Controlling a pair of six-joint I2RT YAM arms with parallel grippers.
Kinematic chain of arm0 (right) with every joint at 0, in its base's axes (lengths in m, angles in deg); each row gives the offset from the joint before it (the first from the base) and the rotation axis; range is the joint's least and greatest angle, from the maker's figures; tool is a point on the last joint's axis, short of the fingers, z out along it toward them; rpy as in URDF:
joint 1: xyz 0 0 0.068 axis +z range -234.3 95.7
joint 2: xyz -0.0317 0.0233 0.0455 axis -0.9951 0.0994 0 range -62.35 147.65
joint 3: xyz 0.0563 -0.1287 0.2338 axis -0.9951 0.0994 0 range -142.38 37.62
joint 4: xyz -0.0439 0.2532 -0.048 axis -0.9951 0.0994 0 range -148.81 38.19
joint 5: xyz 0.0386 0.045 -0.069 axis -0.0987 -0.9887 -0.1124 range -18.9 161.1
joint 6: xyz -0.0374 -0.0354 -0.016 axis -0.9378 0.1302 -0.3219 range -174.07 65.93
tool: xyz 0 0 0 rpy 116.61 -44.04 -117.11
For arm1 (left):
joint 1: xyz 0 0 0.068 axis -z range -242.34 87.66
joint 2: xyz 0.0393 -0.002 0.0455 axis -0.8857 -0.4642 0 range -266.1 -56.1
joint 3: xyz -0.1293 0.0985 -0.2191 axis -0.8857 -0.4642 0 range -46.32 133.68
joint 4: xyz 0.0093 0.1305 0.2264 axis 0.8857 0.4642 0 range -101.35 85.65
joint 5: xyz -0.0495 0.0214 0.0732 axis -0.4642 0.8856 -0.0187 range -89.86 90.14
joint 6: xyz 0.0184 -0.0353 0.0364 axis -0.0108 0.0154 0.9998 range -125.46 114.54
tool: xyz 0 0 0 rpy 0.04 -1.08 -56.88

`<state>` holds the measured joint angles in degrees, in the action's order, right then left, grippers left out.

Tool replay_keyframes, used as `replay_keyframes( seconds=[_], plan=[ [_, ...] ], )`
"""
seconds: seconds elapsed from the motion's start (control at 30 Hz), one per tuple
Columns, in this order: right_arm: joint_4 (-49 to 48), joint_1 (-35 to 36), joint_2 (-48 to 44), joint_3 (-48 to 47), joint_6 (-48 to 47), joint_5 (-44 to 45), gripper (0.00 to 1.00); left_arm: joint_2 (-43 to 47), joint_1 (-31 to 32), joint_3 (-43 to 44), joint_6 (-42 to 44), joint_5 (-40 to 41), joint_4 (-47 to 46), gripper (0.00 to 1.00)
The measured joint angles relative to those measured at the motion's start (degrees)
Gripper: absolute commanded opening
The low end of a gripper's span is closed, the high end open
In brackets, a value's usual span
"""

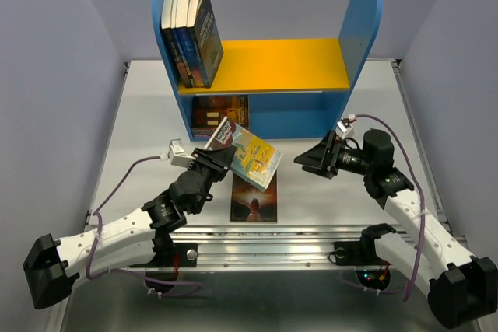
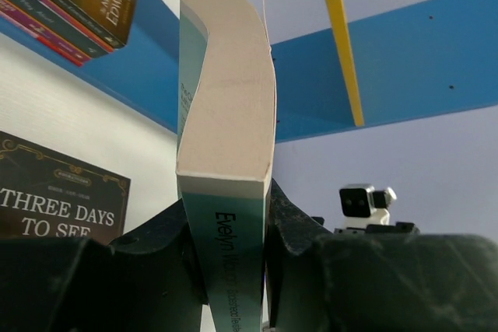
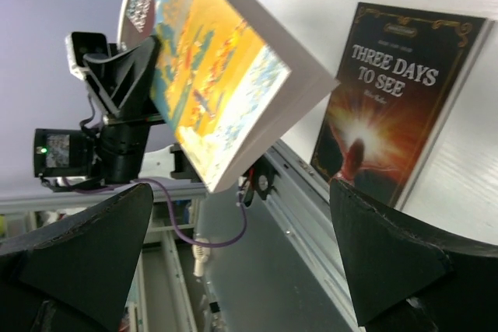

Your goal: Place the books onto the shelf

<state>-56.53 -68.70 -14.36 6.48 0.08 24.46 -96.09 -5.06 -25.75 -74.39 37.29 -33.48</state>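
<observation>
My left gripper [image 1: 221, 158] is shut on a yellow-teal book [image 1: 250, 156], gripping it at the spine end [image 2: 233, 215] and holding it tilted above the table in front of the shelf [image 1: 264, 64]. Right of the book, my right gripper [image 1: 311, 158] is open and empty, its fingers [image 3: 85, 246] spread wide and facing the yellow cover [image 3: 210, 75]. The dark book "Three Days to See" [image 1: 254, 198] lies flat on the table under the held book, also visible in the right wrist view [image 3: 393, 106]. Several books [image 1: 191, 35] lean at the left of the yellow upper board. A red-brown book [image 1: 220, 112] sits in the blue lower compartment.
The shelf's tall blue right panel [image 1: 359, 33] rises just behind my right arm. The right part of the yellow board [image 1: 288, 64] is bare. A metal rail [image 1: 264, 235] runs along the table's near edge.
</observation>
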Motion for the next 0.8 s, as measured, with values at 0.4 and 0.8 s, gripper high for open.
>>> replay_keyframes(
  seconds=[0.4,0.8],
  plan=[
    [-10.7,9.2,4.7,0.5,8.8,4.9,1.00,-5.8,0.0,5.7,-0.9,5.2,-0.5,0.00],
    [-22.1,17.4,9.0,2.2,19.3,14.0,1.00,-8.9,0.9,7.2,-0.3,6.2,-5.1,0.00]
  ],
)
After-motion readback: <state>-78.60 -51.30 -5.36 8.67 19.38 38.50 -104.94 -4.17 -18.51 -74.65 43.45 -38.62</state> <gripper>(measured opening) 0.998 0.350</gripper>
